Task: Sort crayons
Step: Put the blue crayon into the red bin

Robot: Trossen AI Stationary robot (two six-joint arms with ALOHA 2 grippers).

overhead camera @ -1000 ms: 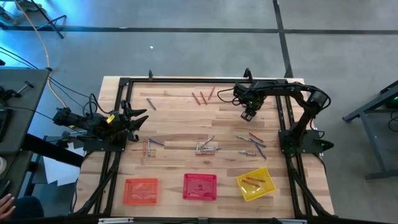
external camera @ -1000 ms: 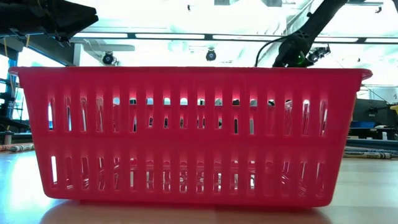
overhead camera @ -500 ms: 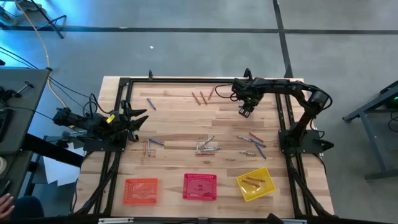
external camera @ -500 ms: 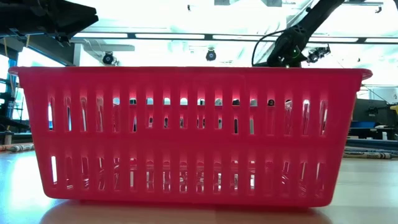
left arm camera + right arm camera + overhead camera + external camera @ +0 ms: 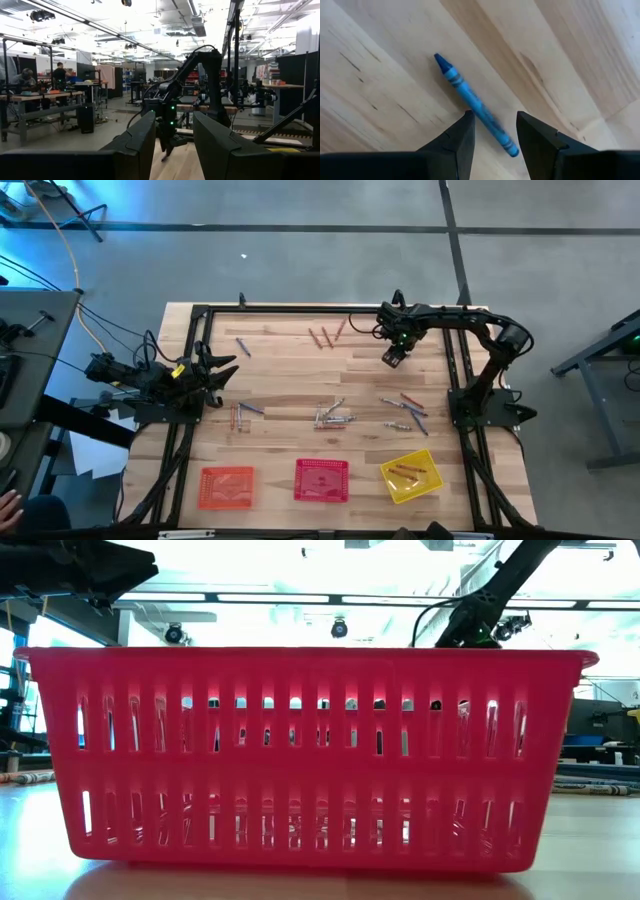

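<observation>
Since a second ago, the right gripper (image 5: pixel 393 357) has drifted slightly toward the far edge of the table (image 5: pixel 280 380) and turned a little, while the left arm has not moved. Seen from above, the right arm reaches across the far right part of the table with its gripper hanging over bare wood.

Its wrist camera looks straight down past two dark fingers (image 5: pixel 459 142) that stand apart with nothing between them. A blue crayon (image 5: pixel 475 106) lies flat on the wood directly beneath, running slantwise, its lower end passing into the gap between the fingertips.

Other crayons are scattered around: a reddish trio (image 5: pixel 326 335) just off to one side of the gripper, a loose group (image 5: pixel 407 410) nearer the front edge, and a grey cluster (image 5: pixel 332 417) at mid-table. A few already lie in the yellow basket (image 5: pixel 410 476), well away at the front, beside the red basket (image 5: pixel 321 480) and the orange basket (image 5: pixel 227 486).

The step in hand looks like a descent to pick up the blue crayon. To do it well, the fingers should straddle the crayon across its width, near its middle rather than its end, so a small turn of the wrist may help before lowering. A thin round stick can roll or tip, so the close should be slow and centred.

The left gripper (image 5: pixel 175 145) waits at the left edge, fingers parted and empty.
</observation>
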